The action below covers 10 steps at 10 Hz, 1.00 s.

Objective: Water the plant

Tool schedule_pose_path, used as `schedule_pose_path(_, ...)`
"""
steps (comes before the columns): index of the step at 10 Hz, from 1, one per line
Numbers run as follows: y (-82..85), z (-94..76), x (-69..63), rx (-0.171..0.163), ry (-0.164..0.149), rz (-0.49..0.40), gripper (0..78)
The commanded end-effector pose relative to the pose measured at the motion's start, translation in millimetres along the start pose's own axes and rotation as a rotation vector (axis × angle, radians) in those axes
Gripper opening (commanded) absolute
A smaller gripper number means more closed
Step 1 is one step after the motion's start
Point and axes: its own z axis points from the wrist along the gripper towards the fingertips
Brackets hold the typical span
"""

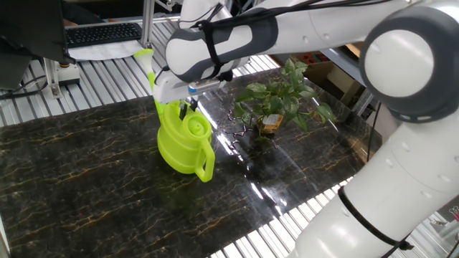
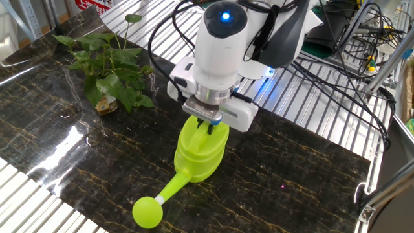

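1. Hand (image 1: pixel 188 109): fingers closed on the top of the lime-green watering can (image 1: pixel 183 140).
2. Watering can: on the dark marble tabletop (image 1: pixel 86 186), rose-tipped spout (image 2: pixel 147 211) extended.
3. Plant (image 1: pixel 281 100): potted, upright, right of the can and apart from it.

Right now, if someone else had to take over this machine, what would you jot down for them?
Tool: down on the top of the lime-green watering can, apparently shut on it.
Can: low over the dark table or resting on it; I cannot tell which. Its spout points away from the plant.
Plant: in its pot, apart from the can.
Done: can grasped.
Left: carry it over, turn the spout, pour.
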Motion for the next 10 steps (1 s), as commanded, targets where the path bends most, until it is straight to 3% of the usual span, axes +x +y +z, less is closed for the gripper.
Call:
schedule_pose_path(1, -0.5, 1.2, -5.4, 0.001, -0.006, 0.001, 1.1)
schedule_pose_path(10, -1.5, 6.5, -10.5, 0.003, 0.005, 0.019, 1.1)
